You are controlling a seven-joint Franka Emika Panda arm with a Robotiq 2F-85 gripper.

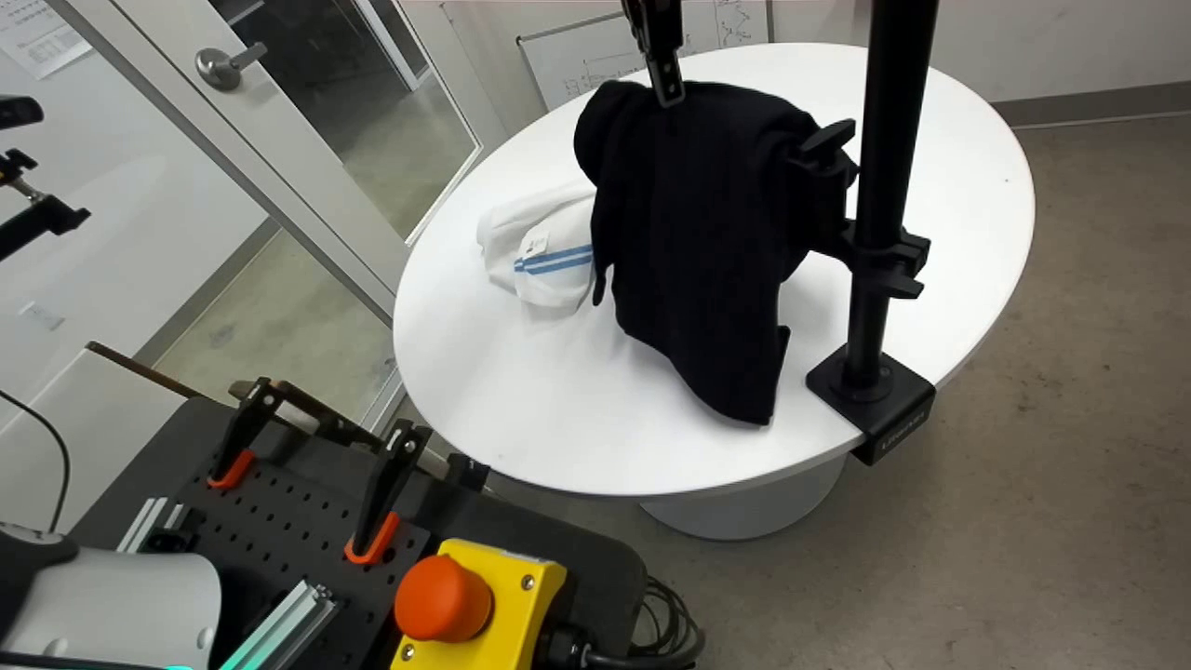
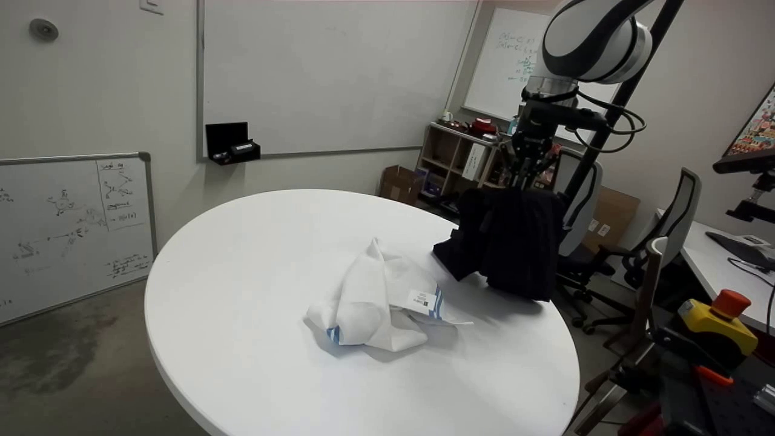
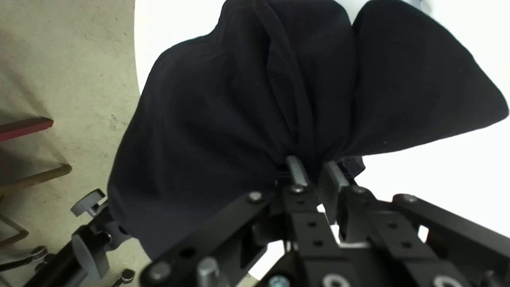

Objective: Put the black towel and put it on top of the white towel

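White-and-black arm (image 2: 596, 45) slanted in at the upper right of an exterior view, wrist (image 2: 550, 88) beneath it. Fingers (image 3: 297, 170) pointed down in both exterior views — set close, narrow gap between them in the wrist view.

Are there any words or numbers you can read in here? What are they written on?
None I can read for sure. Here is where writing may be:
Tag on the white towel: print, too small.
Small whiteboard: handwriting and sketches, too blurred.
Far whiteboard: handwriting, too blurred.
Base of the black pole: faint lettering, too small.
Paper, top left of an exterior view: too blurred.
Stickers on a cardboard box: too small to tell.
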